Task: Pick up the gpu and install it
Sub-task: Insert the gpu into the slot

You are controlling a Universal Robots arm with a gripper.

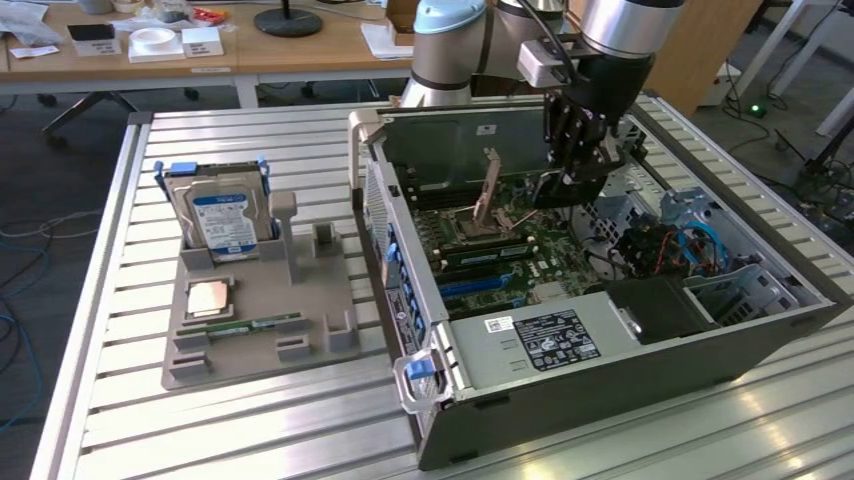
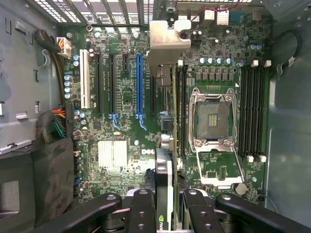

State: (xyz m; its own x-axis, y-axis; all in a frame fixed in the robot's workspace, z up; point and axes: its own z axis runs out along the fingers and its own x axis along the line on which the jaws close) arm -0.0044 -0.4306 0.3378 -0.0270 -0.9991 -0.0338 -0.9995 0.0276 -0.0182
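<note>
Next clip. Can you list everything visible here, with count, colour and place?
table: one, silver slatted, under everything.
computer case: one, dark grey, open, exterior view's right.
motherboard: one, green, inside the case.
tray: one, grey, beside the case, exterior view's left.
hard drive: one, silver with blue-white label, upright in the tray.
CPU chip: one, silvery, flat in the tray.
RAM stick: one, green, flat in the tray.
gpu: one, dark edge-on card with silver bracket, held above the motherboard.
gripper: one, black, shut on the gpu.
arm: one, silver-grey, above the case.
</note>
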